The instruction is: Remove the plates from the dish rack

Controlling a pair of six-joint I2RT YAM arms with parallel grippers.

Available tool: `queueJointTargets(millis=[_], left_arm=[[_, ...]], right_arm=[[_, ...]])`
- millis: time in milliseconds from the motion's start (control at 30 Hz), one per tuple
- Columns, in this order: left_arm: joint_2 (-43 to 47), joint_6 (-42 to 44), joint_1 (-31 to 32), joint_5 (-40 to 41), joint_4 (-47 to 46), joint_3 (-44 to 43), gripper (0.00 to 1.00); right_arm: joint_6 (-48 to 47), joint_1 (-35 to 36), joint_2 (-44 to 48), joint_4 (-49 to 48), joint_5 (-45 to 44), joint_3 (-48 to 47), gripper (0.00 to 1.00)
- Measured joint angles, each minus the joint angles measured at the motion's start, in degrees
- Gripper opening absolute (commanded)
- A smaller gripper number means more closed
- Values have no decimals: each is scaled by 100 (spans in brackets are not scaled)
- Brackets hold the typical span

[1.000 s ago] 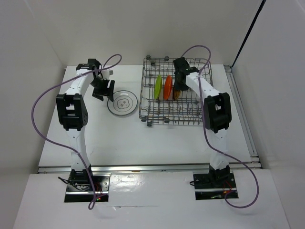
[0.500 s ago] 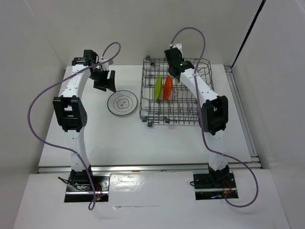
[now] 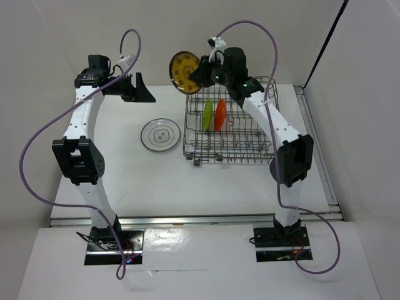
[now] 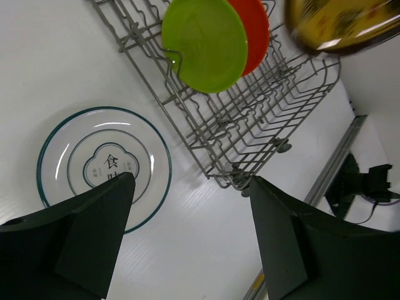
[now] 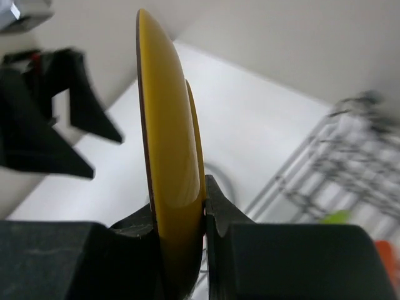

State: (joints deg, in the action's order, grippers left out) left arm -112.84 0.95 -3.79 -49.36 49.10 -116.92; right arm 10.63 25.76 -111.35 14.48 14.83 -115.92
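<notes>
right wrist view: right gripper (image 5: 181, 206) clamps the yellow plate (image 5: 169, 125) at its rim (edge-on); carry it clear of the rack (image 3: 250, 147) toward the open left gripper (image 4: 190, 181).

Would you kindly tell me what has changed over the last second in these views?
The right pincer closed on the patterned yellow plate and lifted it out of the dish rack, leftward. The left pincer, open, rose away from the white plate. That plate, the green plate and the orange plate stayed put.
</notes>
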Motion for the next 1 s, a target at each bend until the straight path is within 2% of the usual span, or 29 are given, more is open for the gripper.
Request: queueJointTargets(millis=[100, 233, 367, 500, 533, 633, 667, 767, 800, 900, 967, 1000], left_arm=[[-2, -151, -68, -245, -149, 85, 88], [-2, -317, -68, -450, -380, 264, 89], [-2, -455, -52, -485, -479, 413, 89], [-2, -463, -46, -433, -494, 417, 79], [-9, -479, -35, -455, -483, 417, 76], [-17, -544, -24, -555, -437, 417, 56], [-26, -560, -20, -581, -433, 417, 46], [-61, -564, 24, -664, -411, 422, 35], [-63, -564, 31, -675, -407, 424, 24], [-63, -520, 35, -769, -409, 446, 1], [-63, -474, 35, -734, -391, 459, 0], [-63, -439, 35, -713, -350, 466, 0]], right_arm=[[640, -133, -417, -520, 1471, 210, 0], [1412, -201, -1029, -973, 2817, 385, 0], [2035, -201, -1399, -1447, 3757, 439, 0], [2332, -175, -1421, -1856, 4249, 463, 0], [2356, -160, -1421, -1930, 4286, 463, 0], [2430, -120, -1502, -2044, 4334, 457, 0], [2450, -105, -1543, -2048, 4380, 450, 0], [2470, -52, -1648, -2035, 4448, 448, 0], [2470, -42, -1668, -2013, 4463, 448, 0], [2490, -20, -1681, -1932, 4419, 448, 0], [2470, -13, -1681, -1891, 4380, 446, 2], [2450, -4, -1681, -1845, 4376, 446, 10]])
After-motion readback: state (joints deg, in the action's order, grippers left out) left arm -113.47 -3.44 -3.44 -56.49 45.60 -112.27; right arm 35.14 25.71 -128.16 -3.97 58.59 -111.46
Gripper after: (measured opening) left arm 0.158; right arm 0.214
